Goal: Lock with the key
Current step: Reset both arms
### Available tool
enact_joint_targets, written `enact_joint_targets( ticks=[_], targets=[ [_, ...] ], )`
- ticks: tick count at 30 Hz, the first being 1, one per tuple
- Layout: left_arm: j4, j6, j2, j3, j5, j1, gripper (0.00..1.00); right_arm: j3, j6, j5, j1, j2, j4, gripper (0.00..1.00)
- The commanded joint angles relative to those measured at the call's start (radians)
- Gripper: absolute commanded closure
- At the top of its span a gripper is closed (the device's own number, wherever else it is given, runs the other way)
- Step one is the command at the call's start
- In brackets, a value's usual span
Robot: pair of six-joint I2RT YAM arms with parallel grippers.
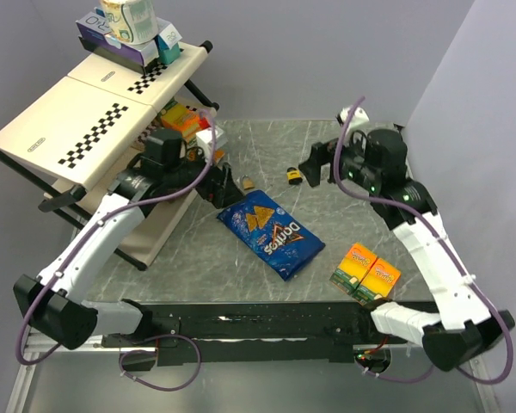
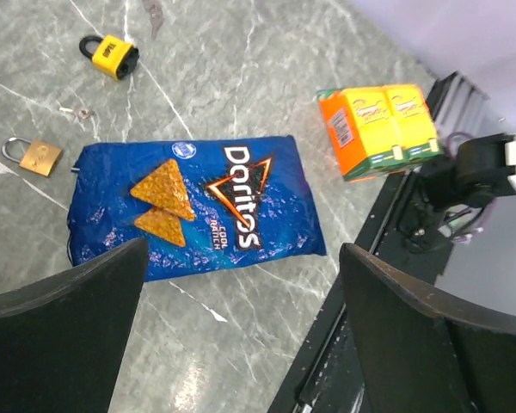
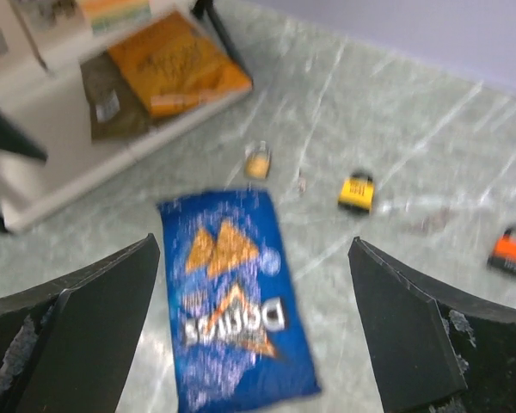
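Observation:
Three padlocks lie on the marble table (image 1: 327,241). A yellow padlock (image 2: 109,56) (image 3: 356,191) (image 1: 294,175) sits mid-table. A brass padlock (image 2: 34,156) (image 3: 258,161) (image 1: 248,183) lies closer to the rack. An orange padlock (image 3: 512,249) shows only in the right wrist view. A small metal piece (image 2: 83,112) (image 3: 301,182) between brass and yellow looks like a key, too small to tell. My left gripper (image 1: 228,185) (image 2: 241,292) hangs open and empty above the chip bag's rack-side end. My right gripper (image 1: 314,162) (image 3: 254,284) is open and empty, above the table.
A blue Doritos bag (image 1: 271,232) lies flat mid-table. Two orange boxes (image 1: 365,271) stand at front right. A folding rack (image 1: 86,112) with boxes on top and snack packets (image 3: 176,64) underneath fills the left side. The black rail (image 1: 267,318) runs along the near edge.

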Motion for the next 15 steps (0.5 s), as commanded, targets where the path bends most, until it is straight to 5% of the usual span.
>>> enact_joint_targets(
  ticks=[1,7,15],
  targets=[
    [0.058,-0.003,0.045,0.013,-0.179,-0.084,0.04,-0.170,0.001,-0.078,-0.044,-0.087,-0.021,0.00],
    [0.148,-0.059,0.120,-0.105,-0.327,-0.162,0.04,-0.360,0.010,-0.139,-0.068,-0.124,0.005,0.00],
    [0.158,-0.049,0.189,-0.082,-0.355,-0.195,0.04,-0.379,0.021,-0.182,-0.068,-0.120,0.026,0.00]
  ],
)
